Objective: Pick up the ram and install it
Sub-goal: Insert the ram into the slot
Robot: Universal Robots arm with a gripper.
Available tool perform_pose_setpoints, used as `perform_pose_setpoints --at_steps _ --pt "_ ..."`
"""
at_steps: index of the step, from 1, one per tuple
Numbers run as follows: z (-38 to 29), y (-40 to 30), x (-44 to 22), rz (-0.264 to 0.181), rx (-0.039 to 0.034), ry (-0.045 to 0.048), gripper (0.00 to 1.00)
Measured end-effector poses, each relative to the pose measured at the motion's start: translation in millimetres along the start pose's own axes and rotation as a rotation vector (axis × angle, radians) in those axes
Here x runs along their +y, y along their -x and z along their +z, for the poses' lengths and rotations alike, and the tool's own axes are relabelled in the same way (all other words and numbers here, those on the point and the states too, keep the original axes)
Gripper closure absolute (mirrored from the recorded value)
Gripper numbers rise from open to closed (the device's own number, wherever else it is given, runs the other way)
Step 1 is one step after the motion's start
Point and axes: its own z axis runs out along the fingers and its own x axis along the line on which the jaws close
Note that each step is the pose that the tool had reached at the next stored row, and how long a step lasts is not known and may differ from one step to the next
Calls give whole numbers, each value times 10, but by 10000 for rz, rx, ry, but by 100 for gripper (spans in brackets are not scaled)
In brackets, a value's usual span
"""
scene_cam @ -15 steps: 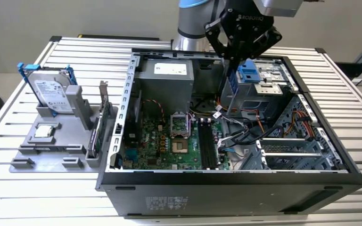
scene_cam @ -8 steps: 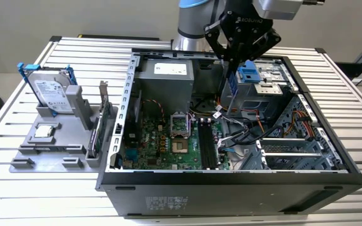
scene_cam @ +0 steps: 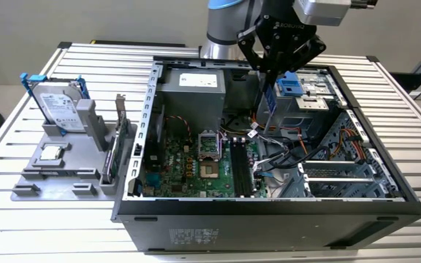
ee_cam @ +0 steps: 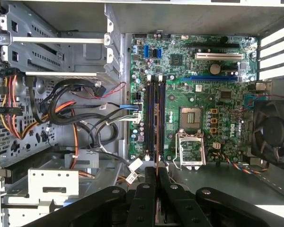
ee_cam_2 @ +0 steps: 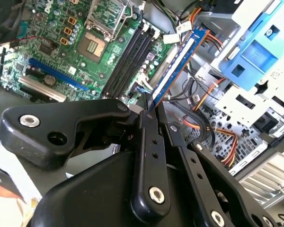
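Blue-edged and thin, the ram point(scene_cam: 271, 107) is pinched by one end between the closed jaws, so the pick-up half of the job looks done. It hangs inside the open computer case point(scene_cam: 269, 222), clear of everything, over the tangle of cables point(scene_cam: 284, 156) beside the blue drive bracket point(scene_cam: 289, 86). In the exterior view its long axis runs close to twelve-to-six, with the held end at twelve under the arm point(scene_cam: 225, 22) and the free end pointing down at six toward the case floor. In the second wrist view the ram point(ee_cam_2: 180, 59) reaches straight out from the jaws, one flat face with its white label in sight. In the first wrist view it is seen edge-on as a sliver point(ee_cam: 157, 172) between them. Installing is not yet done. The black memory slots point(scene_cam: 241, 170) on the green board point(scene_cam: 188, 164) look empty in both wrist views point(ee_cam_2: 130, 59) point(ee_cam: 154, 118). In the exterior view they lie at about seven o'clock from the ram's free end, near but apart. The slots lie flat along the board while the ram stands nearly upright, so by my reading its long edge is not lined up with a slot. Out on the bench point(scene_cam: 50, 233), at nine o'clock from the case, the grey holder point(scene_cam: 64, 164) keeps a hard drive point(scene_cam: 57, 107) standing.
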Motion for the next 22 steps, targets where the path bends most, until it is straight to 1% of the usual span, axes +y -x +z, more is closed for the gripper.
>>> perform_pose_setpoints --at_steps 22 --pt "67 -1 0 0 0 2 100"
